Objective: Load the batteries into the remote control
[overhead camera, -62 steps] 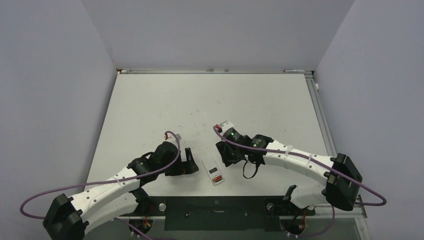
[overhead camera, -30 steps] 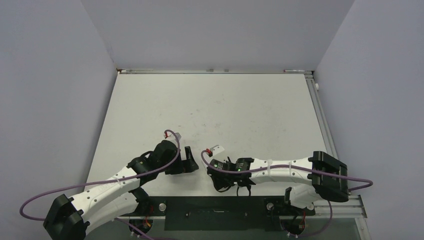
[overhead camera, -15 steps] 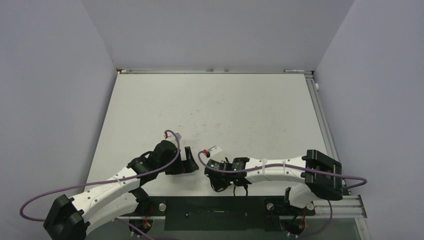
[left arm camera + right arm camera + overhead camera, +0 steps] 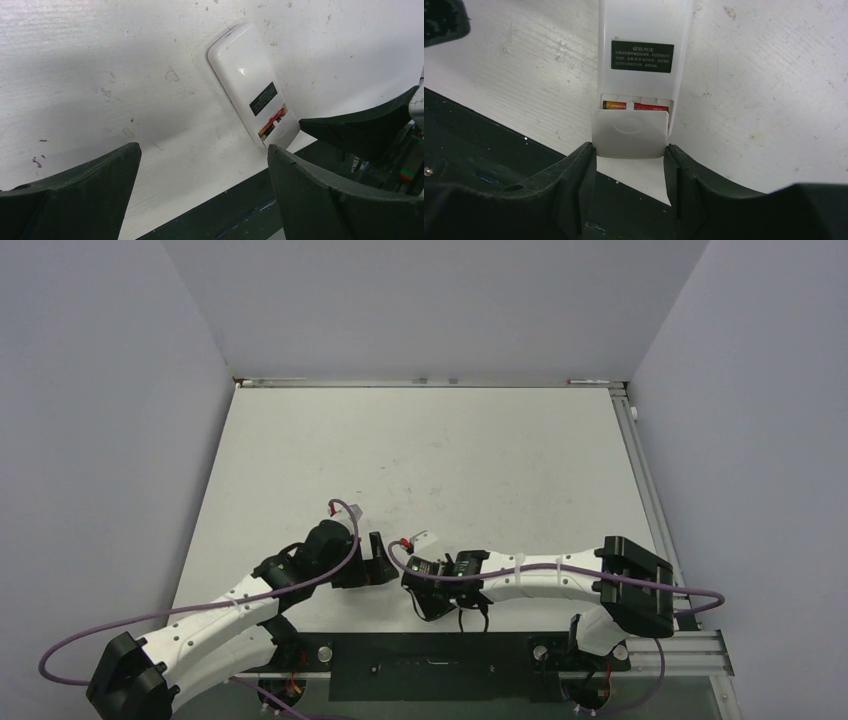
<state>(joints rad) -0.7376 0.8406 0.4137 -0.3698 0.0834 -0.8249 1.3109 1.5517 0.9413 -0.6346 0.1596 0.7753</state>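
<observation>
1. A black strip [image 4: 430,668] runs along the front edge of the white surface [image 4: 430,440], nearest the arm bases.
2. The right tool [image 4: 629,149] reaches low over that edge. Its fingers [image 4: 574,175] are partly spread and pinch a white battery cover [image 4: 630,131] by its two side edges.
3. The cover sits partway over the compartment at the near end of the remote control [image 4: 644,30]. The remote lies flat on the surface close to the front edge, plain back up, its length running away from the right tool.
4. Just past the cover's far edge, a narrow gap shows a battery [image 4: 649,106] seated across the compartment. One end shows orange-gold, the rest red.
5. Beyond it, a black label [image 4: 642,56] with white print crosses the remote's back.
6. The left tool [image 4: 204,150] hangs just to the left of the remote, spread wide and holding nothing. In its wrist view the remote lies past the fingertips, apart from both.
7. Farther back the surface carries only scuffs and small dark specks.
</observation>
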